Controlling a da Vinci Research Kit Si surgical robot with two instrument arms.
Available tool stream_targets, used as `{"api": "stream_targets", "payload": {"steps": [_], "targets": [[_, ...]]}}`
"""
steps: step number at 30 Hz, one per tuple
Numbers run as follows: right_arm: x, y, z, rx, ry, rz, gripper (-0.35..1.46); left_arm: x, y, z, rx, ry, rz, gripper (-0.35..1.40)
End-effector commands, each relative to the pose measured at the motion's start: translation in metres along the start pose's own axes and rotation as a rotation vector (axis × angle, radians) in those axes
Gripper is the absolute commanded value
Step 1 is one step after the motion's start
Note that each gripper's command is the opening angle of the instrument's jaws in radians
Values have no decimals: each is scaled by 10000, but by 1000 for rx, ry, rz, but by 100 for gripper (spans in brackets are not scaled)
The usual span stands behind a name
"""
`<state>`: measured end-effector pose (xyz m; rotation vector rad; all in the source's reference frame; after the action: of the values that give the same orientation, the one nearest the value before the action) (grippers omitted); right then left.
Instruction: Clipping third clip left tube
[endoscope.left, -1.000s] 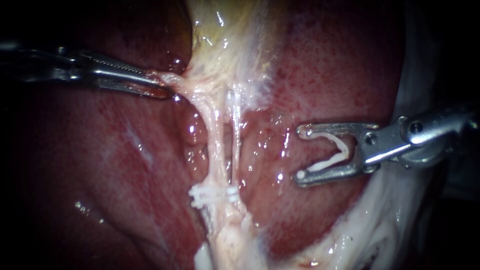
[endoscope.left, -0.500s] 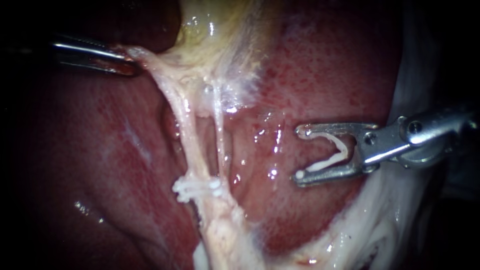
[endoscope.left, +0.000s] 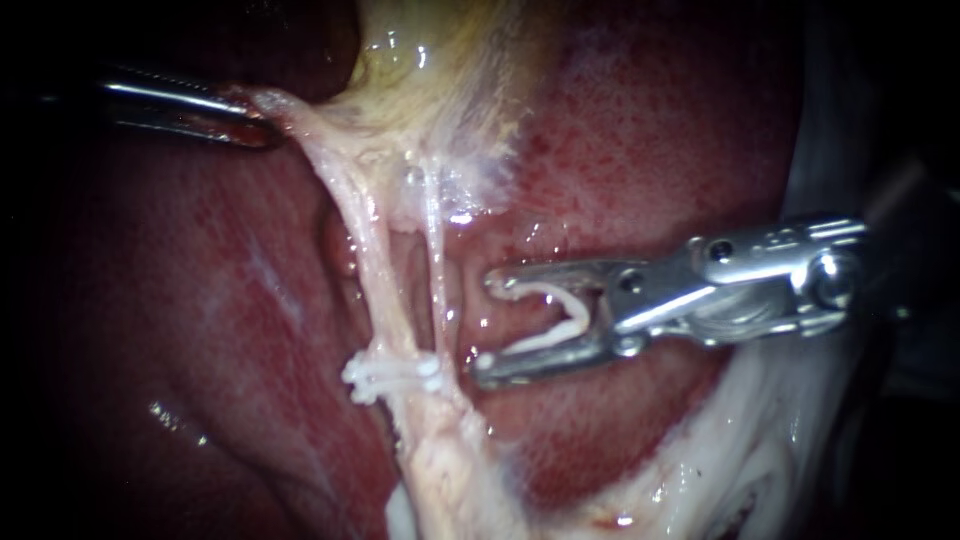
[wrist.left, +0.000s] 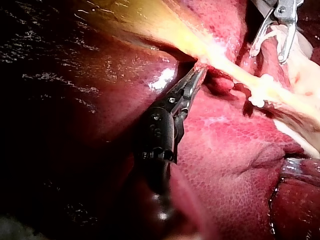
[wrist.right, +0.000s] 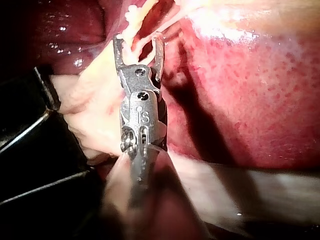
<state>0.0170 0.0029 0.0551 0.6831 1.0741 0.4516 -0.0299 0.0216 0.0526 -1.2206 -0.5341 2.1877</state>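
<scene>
Two pale tubes run from the yellowish gallbladder (endoscope.left: 440, 70) down over the red liver (endoscope.left: 640, 150). The left tube (endoscope.left: 375, 260) is thick; the right tube (endoscope.left: 436, 250) is thin. White clips (endoscope.left: 392, 372) (wrist.left: 260, 95) cross both tubes low down. My left instrument (endoscope.left: 245, 110) (wrist.left: 196, 75) is shut on pale tissue at the top of the left tube and holds it taut. My right instrument (endoscope.left: 487, 325) (wrist.right: 138, 40) carries an open white clip (endoscope.left: 560, 305) between wide-apart jaws, just right of the right tube and above the placed clips.
Whitish fatty tissue (endoscope.left: 740, 450) borders the liver at the lower right. A liver lobe (wrist.left: 100, 85) rises beside my left instrument's shaft. Dark equipment (wrist.right: 35, 165) lies beside my right instrument's shaft.
My right instrument has moved left with its clip, close to the tubes. My left instrument first pulled the tissue up and left, then held still.
</scene>
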Motion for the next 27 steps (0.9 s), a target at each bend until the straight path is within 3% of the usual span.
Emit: {"api": "stream_targets", "payload": {"steps": [1,9,16,23,27], "targets": [[0,1,5,3,7,15,50,0,-1,0,0,0,0,-35],[-2,23,43,23,30,95,50,-1,-1,2,1,0,1,-35],[-20,49,52,17,29,128,50,-3,-2,2,1,0,2,-35],[-30,57,56,57,18,140,50,-3,-2,3,1,0,2,-35],[-29,57,60,122,46,161,50,-3,-2,3,1,0,2,-35]]}}
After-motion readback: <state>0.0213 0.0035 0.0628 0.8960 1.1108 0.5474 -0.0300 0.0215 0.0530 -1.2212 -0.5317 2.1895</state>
